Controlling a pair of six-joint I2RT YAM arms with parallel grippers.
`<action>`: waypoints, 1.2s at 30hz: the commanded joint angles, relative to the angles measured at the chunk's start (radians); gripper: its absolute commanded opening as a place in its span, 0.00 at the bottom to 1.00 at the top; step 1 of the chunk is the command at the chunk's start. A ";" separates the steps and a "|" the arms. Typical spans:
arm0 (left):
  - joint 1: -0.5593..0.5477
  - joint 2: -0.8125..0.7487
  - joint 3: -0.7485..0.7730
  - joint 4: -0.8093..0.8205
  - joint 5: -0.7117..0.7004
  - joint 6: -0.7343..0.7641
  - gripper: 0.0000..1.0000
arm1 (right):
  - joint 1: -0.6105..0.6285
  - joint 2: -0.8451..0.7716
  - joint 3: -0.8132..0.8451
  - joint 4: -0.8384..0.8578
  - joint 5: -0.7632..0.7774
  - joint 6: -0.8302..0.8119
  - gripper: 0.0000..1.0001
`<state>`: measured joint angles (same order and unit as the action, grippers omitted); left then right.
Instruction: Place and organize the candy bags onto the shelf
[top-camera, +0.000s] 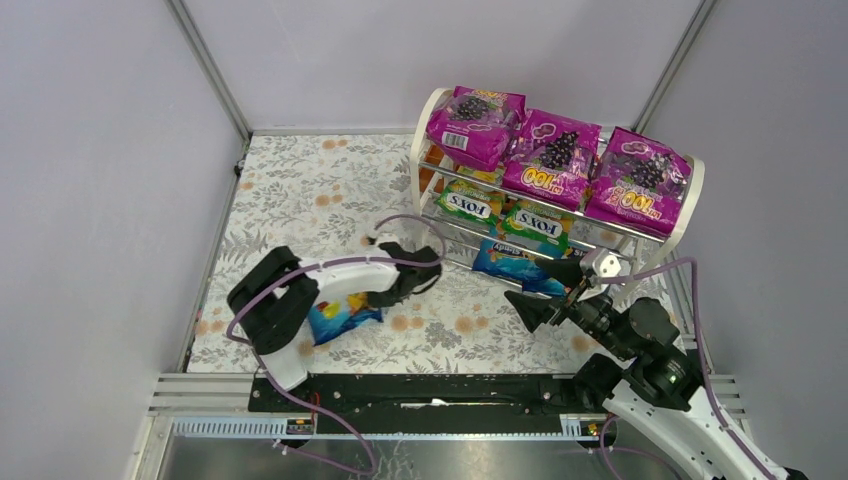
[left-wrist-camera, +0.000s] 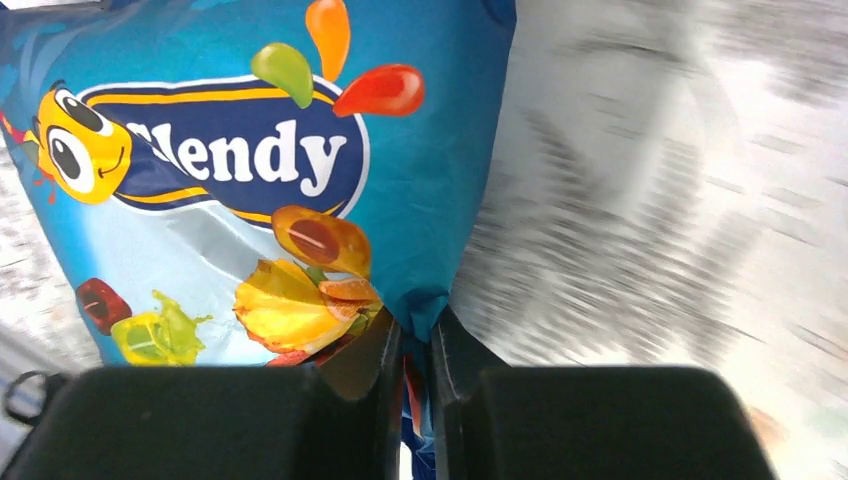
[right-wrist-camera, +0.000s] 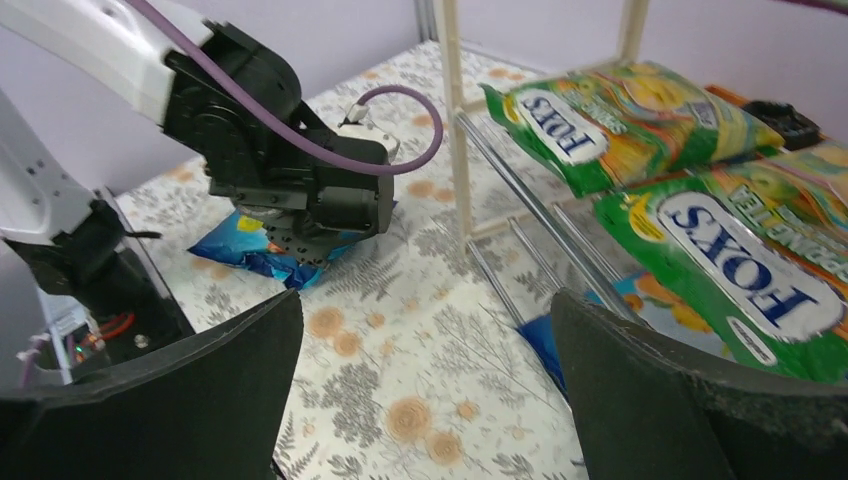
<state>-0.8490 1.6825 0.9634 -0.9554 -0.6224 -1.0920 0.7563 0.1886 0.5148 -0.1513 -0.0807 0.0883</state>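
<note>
- The blue bag (left-wrist-camera: 250, 200) in front of my left wrist camera reads "…lendy" in white on a dark blue oval, beside a yellow cartoon face and pictures of fruit.
- My left claw (left-wrist-camera: 415, 340) is clenched on the bottom edge of that bag, whose fold is pinched between the two black fingers.
- From above, the bag lies on the floral cloth (top-camera: 300, 180) at about 8 o'clock, partly under my left arm.
- My left arm is folded, with its elbow at 8 o'clock and its wrist reaching toward 3 o'clock.
- The shelf (top-camera: 420, 150) stands at 1 o'clock.
- Its top tier carries three magenta bags (top-camera: 552, 157) with a grape picture and "100".
- The middle tier holds two green-yellow FOX'S bags (right-wrist-camera: 750, 270).
- Two more blue bags lie on the lowest tier.
- My right claw (right-wrist-camera: 425, 310) is released, jaws spread wide and holding nothing.
- It hangs just in front of the shelf's lowest tier, pointing toward 10 o'clock.
</note>
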 joint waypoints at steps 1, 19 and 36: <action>-0.149 0.056 0.154 0.081 0.127 -0.053 0.12 | -0.001 -0.001 0.071 -0.055 0.072 -0.072 1.00; -0.120 -0.563 -0.104 0.286 0.338 0.091 0.99 | -0.001 0.130 0.079 -0.004 -0.049 -0.008 1.00; 0.156 -0.984 -0.654 0.439 0.540 -0.391 0.72 | 0.008 0.461 0.109 0.032 -0.200 0.145 1.00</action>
<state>-0.6945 0.7338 0.3714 -0.6636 -0.1295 -1.3544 0.7563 0.6121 0.6205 -0.1703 -0.1875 0.2054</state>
